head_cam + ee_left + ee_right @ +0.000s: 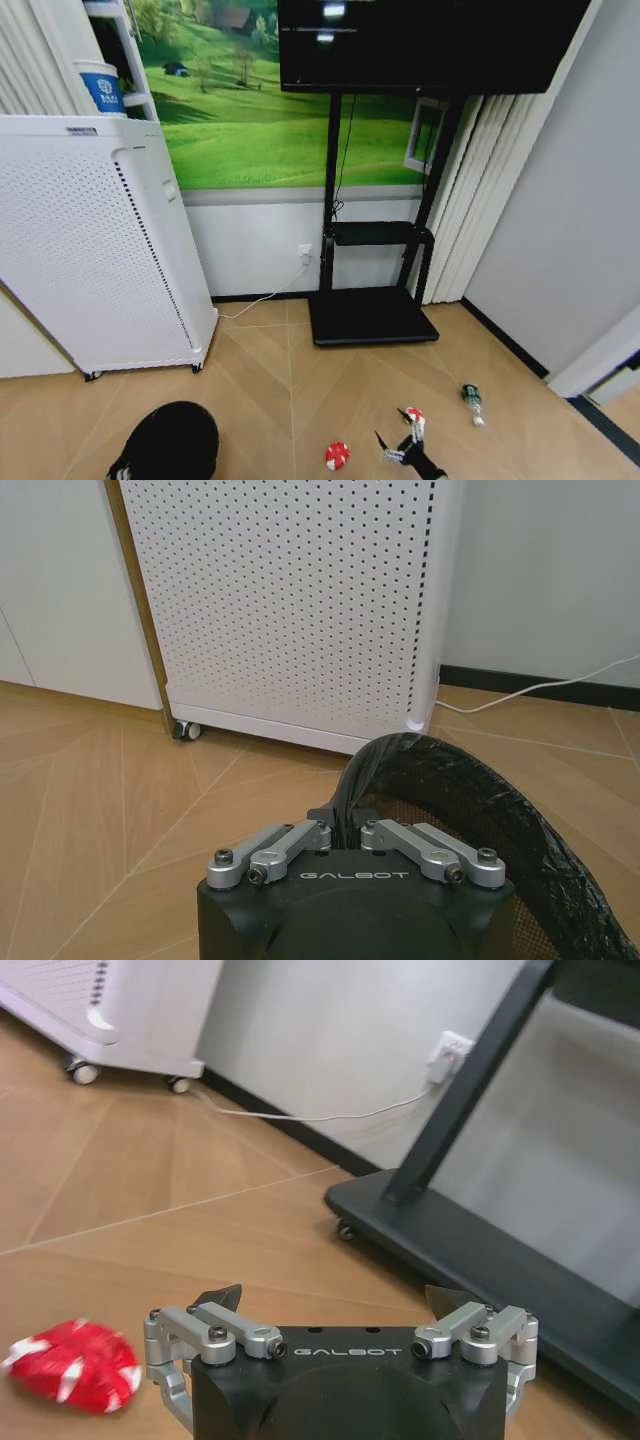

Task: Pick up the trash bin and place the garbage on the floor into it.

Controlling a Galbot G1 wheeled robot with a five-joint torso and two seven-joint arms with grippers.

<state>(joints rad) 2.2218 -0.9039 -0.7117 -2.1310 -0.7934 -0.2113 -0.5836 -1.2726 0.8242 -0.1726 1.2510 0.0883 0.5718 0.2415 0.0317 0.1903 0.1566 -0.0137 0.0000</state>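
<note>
While the left gripper (pixel 340 825) has its jaws closed on the rim of the trash bin (pixel 170 442), which hangs from them low at the robot's left with its black liner spilling past the jaws in the left wrist view, the right gripper (pixel 408 441) sits low over the floor (pixel 260 400) with its jaws spread wide and holding nothing. The largest thing around is the white perforated appliance (pixel 90 250) on castors, standing just beyond the left jaws and the bin; a swing of the held bin toward it could knock the rim loose, since the grip looks to be a thin pinch on the edge alone. Next in size, the black TV stand (pixel 370 290) with its flat base (pixel 480 1250) lies ahead of the right jaws, and a white power cable (pixel 290 1115) trails along the wall behind it; neither blocks the reach. The garbage is all on the floor: a crumpled red-and-white wrapper (pixel 72 1365) just beside the right jaws toward the bin, a second red-and-white piece (pixel 413 414) right at the tips of the right jaws, and a small clear bottle (pixel 472 400) with a green label farther out on the side away from the bin. The likely slip is that open jaws nudge the light piece away instead of straddling it, or the round bottle rolls off when touched.
</note>
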